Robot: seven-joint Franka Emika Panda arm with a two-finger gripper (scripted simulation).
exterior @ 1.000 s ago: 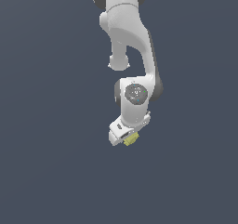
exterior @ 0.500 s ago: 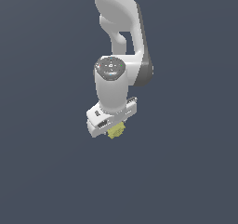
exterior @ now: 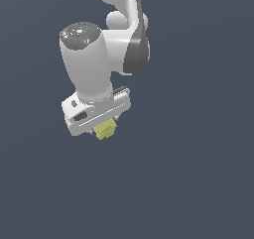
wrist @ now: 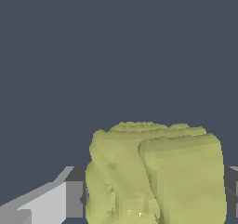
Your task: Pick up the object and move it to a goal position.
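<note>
The object (exterior: pixel 105 130), a small yellow-olive lump with ridged, uneven faces, hangs directly under the white hand of your Panda arm, tucked against its underside and poking out just below the housing. In the wrist view it (wrist: pixel 155 174) fills the near field, squarely between the two fingers, with one grey pad (wrist: pixel 74 199) pressed to one flank and the edge of the other finger just showing at the opposite flank.

Your gripper (exterior: pixel 105 126) is pinched on the lump: the jaws stand wide apart with the block between them and no gap visible on the side that can be seen. The lump looks roughly as tall as it is wide, so no clear long axis shows; the ridges run crosswise to the squeeze as far as can be told.

The relation that matters to you now is simple: the block lies straight along the tool's axis, below the palm, so wherever you carry the wrist the block should go with it. No goal marker appears in either view, and the plain dark backdrop gives no surface to judge height against. The grasp stage looks done and the carry is the step in hand; a sharp wrist swing could let the irregular faces slip.
</note>
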